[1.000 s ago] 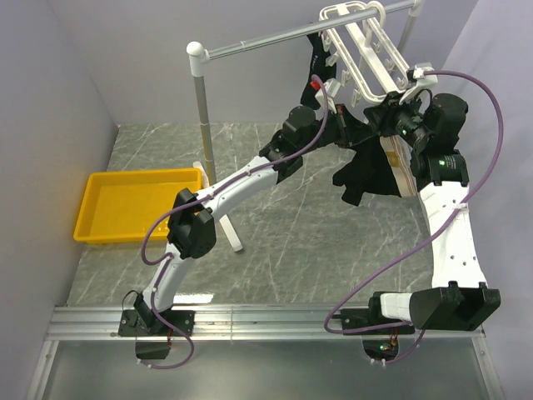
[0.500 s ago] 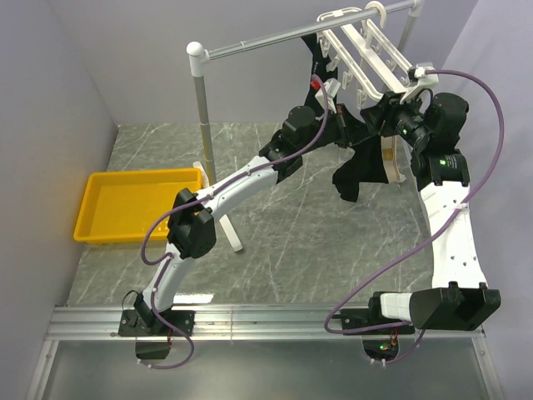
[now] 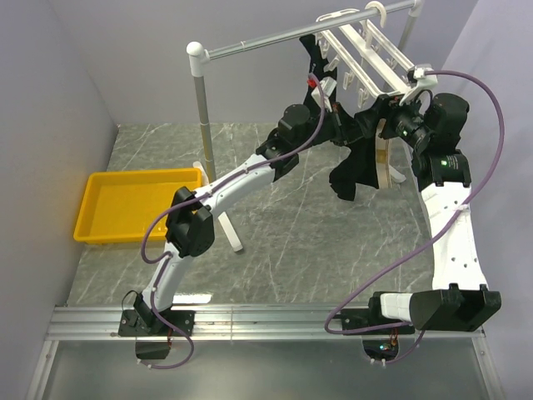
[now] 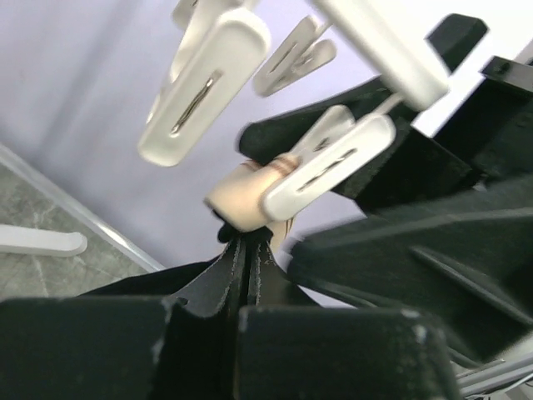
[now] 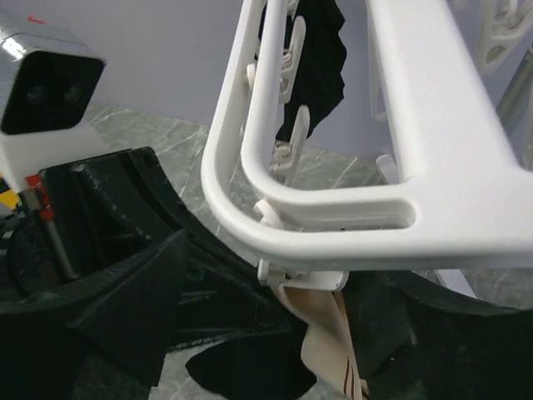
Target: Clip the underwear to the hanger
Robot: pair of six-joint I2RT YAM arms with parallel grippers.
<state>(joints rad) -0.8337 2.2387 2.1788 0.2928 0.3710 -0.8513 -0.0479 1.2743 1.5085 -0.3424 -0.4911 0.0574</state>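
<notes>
top view: the underwear (image 3: pixel 354 171) hung under the hanger (image 3: pixel 366 58), far right.
left wrist: the left gripper (image 4: pixel 241 279) was pinched closed on its cloth beside a clip (image 4: pixel 329 167).
right wrist: the right gripper (image 5: pixel 291 333) was spread open below the hanger's corner.

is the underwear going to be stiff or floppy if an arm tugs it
Probably floppy: the underwear hangs in loose folds below the hanger. Likely light: one small clip seems enough to grip its tan band. A tug may also swing the hanger, which hangs from a rail.
</notes>
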